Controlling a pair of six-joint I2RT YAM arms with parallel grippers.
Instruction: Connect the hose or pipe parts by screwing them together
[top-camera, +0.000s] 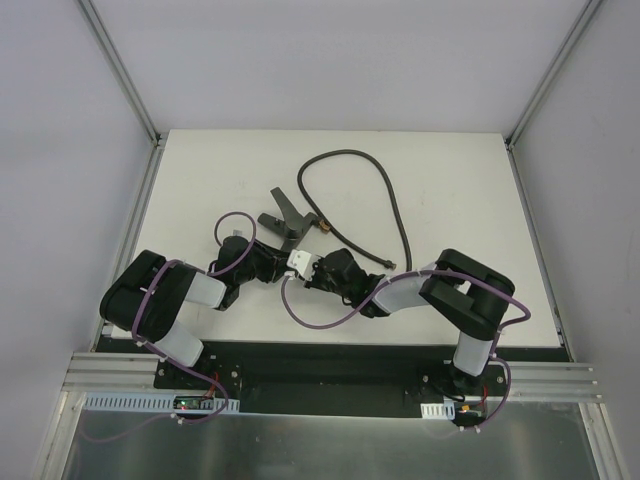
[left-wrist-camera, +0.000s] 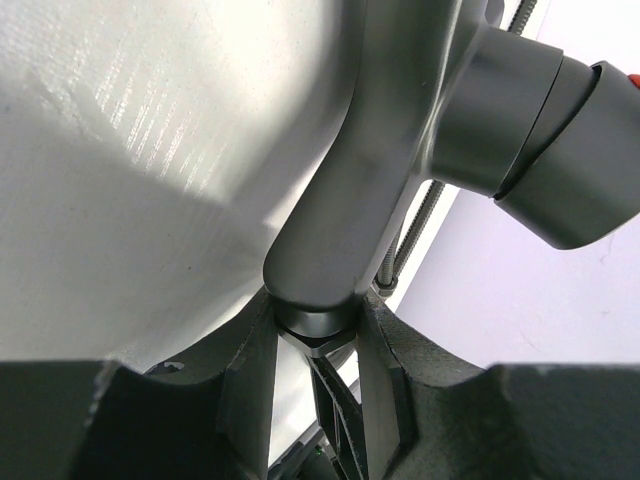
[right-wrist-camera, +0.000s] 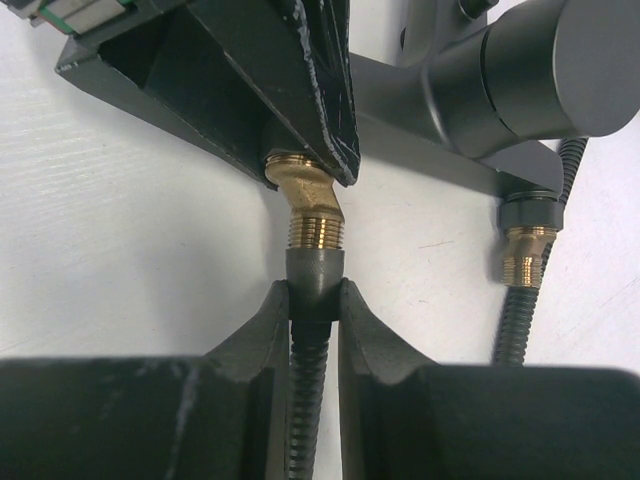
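Nearest the lens in the left wrist view, the left gripper (left-wrist-camera: 315, 335) is clenched on the lower stem of the forked fitting (left-wrist-camera: 400, 120), whose grey body climbs toward 1 o'clock. The hose (left-wrist-camera: 425, 215) passes behind it.

In the right wrist view the right gripper (right-wrist-camera: 315, 300) pinches the hose's end collar. The collar's long axis runs from 6 to 12 o'clock and touches a brass threaded tip (right-wrist-camera: 315, 230) at 12, whose threads are exposed and cocked slightly toward 11. I judge they need lining up before any turning. At 3 o'clock a second brass tip (right-wrist-camera: 527, 255) seems still free.

From above, both grippers meet at the middle of the table (top-camera: 450, 180). The hose loops toward 12 over its white top, with room to swing.
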